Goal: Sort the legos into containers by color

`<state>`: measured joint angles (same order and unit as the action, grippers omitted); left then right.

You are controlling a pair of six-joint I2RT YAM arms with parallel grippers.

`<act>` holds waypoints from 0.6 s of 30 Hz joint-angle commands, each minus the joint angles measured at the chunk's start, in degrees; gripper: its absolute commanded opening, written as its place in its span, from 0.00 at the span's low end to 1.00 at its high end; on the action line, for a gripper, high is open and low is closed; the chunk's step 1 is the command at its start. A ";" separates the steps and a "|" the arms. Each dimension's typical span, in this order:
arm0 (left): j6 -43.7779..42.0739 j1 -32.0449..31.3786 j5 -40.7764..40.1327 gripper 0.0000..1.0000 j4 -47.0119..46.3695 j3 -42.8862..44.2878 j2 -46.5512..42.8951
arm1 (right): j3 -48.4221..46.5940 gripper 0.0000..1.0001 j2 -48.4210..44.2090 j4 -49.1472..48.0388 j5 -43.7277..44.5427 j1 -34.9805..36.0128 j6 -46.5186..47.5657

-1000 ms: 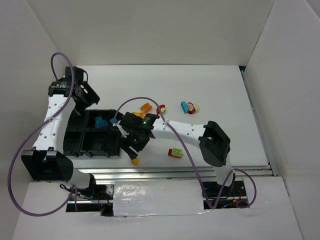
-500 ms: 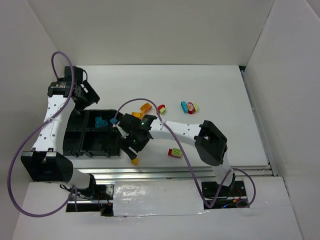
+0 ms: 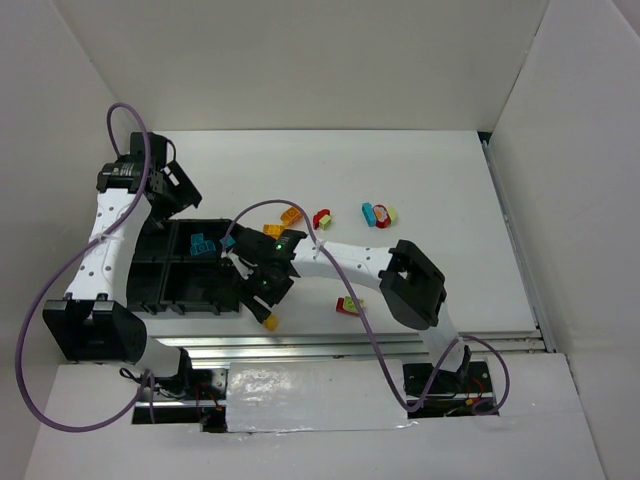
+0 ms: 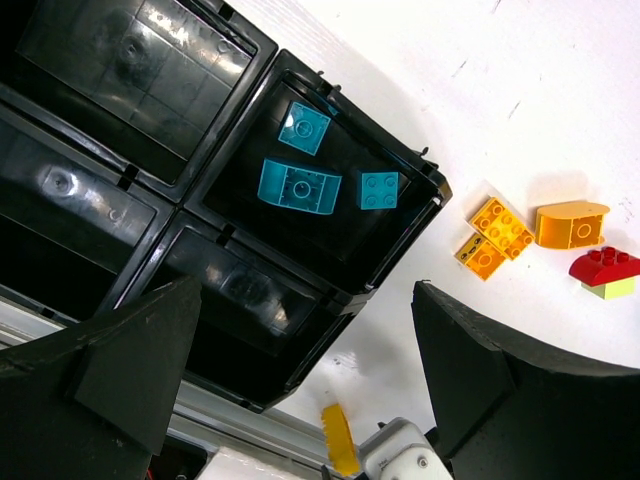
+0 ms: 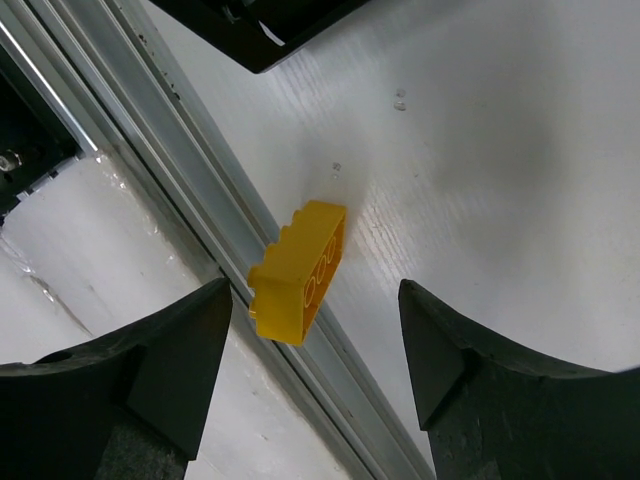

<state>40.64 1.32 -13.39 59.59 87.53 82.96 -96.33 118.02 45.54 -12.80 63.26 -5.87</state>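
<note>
Left fingers (image 4: 130, 370) gape empty above three cyan bricks (image 4: 298, 186) in one tray (image 4: 180, 212) compartment, unseen from the right wrist; right fingers (image 5: 170, 350) spread wide over a yellow brick (image 5: 298, 271).

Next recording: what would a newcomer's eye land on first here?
A yellow brick lies at the near edge of the table, by the metal rail, beneath the right arm's open fingers. Three cyan bricks sit in one compartment of the black tray; orange, red and green bricks lie scattered farther out.
</note>
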 commanded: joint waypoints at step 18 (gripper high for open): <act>-1.18 0.61 0.11 0.99 -0.88 0.01 -0.60 | -1.22 0.00 1.08 -0.54 -1.62 0.90 -0.28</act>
<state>40.45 1.43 -13.21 58.89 85.71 83.18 -96.42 119.22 45.76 -15.35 63.66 -5.87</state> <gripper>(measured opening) 0.994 0.138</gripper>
